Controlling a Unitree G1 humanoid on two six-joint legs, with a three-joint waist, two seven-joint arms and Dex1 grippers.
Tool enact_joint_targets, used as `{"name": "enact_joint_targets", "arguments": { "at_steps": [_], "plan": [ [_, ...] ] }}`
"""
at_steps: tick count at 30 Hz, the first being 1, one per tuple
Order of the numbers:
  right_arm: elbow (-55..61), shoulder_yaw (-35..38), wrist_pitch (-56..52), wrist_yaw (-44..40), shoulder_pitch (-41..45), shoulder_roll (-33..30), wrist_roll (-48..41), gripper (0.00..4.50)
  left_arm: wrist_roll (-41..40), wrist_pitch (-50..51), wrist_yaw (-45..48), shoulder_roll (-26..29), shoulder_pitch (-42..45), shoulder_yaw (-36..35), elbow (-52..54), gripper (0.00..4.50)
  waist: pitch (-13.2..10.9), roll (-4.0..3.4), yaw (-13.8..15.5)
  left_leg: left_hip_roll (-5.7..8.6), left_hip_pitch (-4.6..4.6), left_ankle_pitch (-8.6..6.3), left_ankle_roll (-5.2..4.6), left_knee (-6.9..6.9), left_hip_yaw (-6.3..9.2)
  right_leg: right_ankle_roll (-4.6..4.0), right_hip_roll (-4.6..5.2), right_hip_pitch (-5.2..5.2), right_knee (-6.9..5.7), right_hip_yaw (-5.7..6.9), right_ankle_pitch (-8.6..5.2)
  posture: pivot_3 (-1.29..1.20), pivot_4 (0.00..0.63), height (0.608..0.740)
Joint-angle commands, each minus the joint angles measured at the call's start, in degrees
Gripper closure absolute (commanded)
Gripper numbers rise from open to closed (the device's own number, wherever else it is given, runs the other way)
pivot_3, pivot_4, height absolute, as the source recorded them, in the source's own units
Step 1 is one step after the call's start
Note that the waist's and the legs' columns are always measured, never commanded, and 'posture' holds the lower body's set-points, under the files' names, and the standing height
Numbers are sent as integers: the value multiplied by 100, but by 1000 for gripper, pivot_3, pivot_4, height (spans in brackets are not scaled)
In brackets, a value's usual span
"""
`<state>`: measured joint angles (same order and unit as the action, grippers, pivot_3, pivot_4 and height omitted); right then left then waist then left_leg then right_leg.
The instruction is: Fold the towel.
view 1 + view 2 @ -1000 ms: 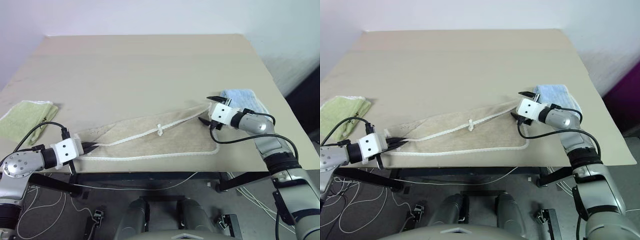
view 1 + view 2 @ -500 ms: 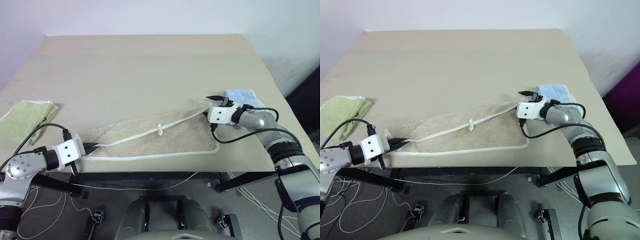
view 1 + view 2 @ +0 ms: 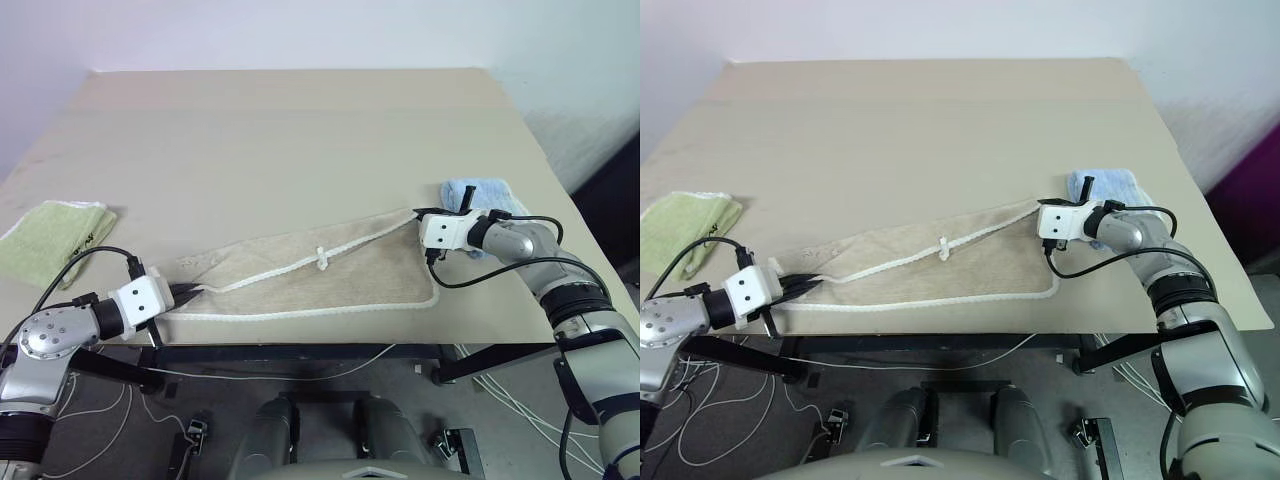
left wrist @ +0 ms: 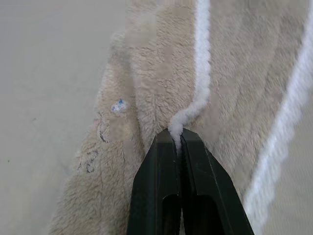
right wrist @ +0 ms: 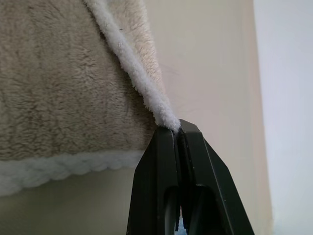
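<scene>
Right gripper [image 5: 178, 128] jaws now clamped on towel [image 3: 330, 280] edging, left gripper [image 4: 178, 139] likewise.

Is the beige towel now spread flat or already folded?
Folded over: the towel lies as a doubled band, white edging crossing its top; both the left gripper and right gripper pinch corners.

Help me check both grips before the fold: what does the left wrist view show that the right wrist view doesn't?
Left wrist view: the left gripper shut on the towel's white edging, with small dark and blue marks on the pile nearby. Right wrist view: the right gripper shut on an edging corner, with bare table and pale wall beyond. Both share the beige towel, its white corded edging, and black fingers pinched together on that edging.
</scene>
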<state>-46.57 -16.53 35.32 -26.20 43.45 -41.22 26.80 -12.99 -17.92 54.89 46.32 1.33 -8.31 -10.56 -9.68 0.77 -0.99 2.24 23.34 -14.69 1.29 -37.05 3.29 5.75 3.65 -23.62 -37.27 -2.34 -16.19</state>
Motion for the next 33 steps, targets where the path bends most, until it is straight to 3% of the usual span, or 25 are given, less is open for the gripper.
{"name": "enact_joint_targets", "arguments": {
  "at_steps": [1, 8, 16, 20, 26, 33],
  "plan": [
    [231, 215, -14, -80, 212, -131, -222, 4482, -378, 348, -263, -50, 366, -444, 6, 4500, 0, 1, -1, 0, 0, 0, 0, 0, 0, 0, 0, 0, 0, 0, 0, 0, 150, 740],
    [-106, 430, -149, -470, 1166, -70, -681, 4482, -567, 1001, -643, -174, 1938, -605, -649, 4500, -1, -1, -15, 1, 1, 0, 1, -4, -2, 1, -3, -2, -2, 0, 0, 0, 150, 740],
    [-1194, 402, 157, -315, 2600, -195, -575, 4482, 189, 544, -1062, -237, 4286, -257, -2650, 4500, -3, 3, -13, 5, 6, 13, 22, -7, -3, 2, -5, -5, 0, 1, 1, 0, 150, 740],
    [-1243, 563, 257, -596, 2909, -330, -841, 4482, 198, 371, -1078, -86, 4928, -366, -3151, 4500, -4, 4, -34, 4, 16, 15, 23, -5, -9, 2, -6, -21, -6, -4, 0, 0, 150, 740],
    [-622, 1005, 138, -1662, 2541, -579, -1751, 4482, -60, 349, -661, 307, 4702, -573, -2802, 4500, -4, 4, -138, 2, 22, 14, 21, -1, -18, 3, -6, -35, -19, -12, 0, 0, 150, 740],
    [1862, 1436, -1366, -3618, 535, -1090, -3415, 4482, -1284, 1584, 573, 745, 2533, -1197, -464, 4500, -5, 1, -153, -4, 27, 1, 0, 0, -16, 3, 3, -38, -32, -17, -1, 0, 150, 740]
  ]
}}
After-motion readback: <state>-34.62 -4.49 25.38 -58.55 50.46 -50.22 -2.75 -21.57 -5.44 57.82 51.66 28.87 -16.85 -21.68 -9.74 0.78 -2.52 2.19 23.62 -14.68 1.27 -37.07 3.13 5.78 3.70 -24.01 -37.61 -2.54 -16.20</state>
